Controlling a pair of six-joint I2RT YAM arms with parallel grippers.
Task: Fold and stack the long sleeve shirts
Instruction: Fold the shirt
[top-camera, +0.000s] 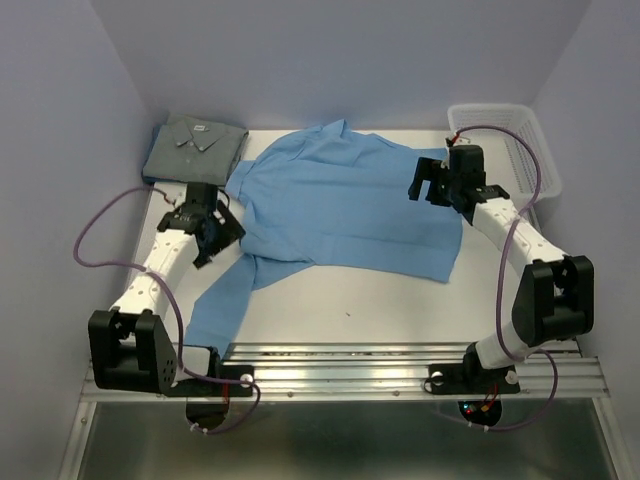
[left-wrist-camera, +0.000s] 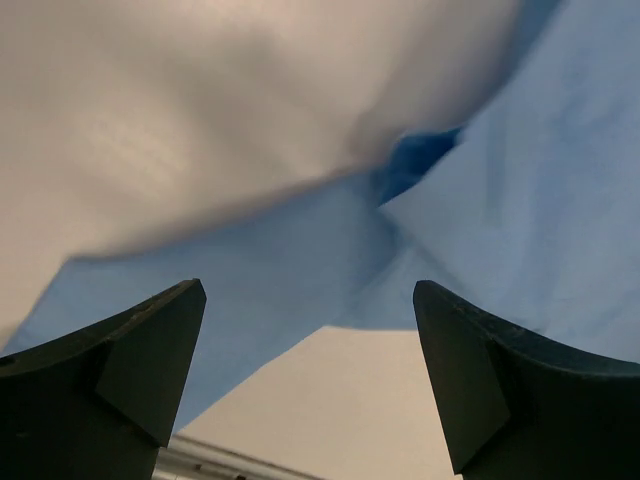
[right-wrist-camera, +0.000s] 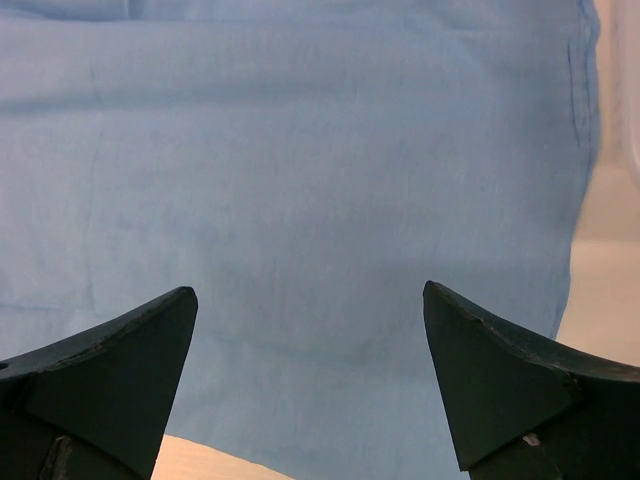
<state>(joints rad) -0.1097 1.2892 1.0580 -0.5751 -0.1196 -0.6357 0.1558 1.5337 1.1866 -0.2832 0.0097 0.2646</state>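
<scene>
Mid-table: spread shirt (top-camera: 340, 200); folded shirt (top-camera: 195, 148) behind-left, perhaps touching; basket (top-camera: 490, 108) behind-right.

Top view: fixed high at the near edge, looking down on the whole tabletop (top-camera: 340, 300).
Left wrist view: very near, past the left tool (left-wrist-camera: 308, 300) onto the sky-blue shirt (left-wrist-camera: 560, 200).
Right wrist view: equally near, past the right tool (right-wrist-camera: 310, 300).
Shared: this shirt, in all three.

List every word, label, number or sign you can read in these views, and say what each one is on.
No text is readable in any view.
White neck label on the folded grey-blue shirt: too small to read.
Light blue shirt: no print visible.
White mesh basket: no marking visible.
</scene>
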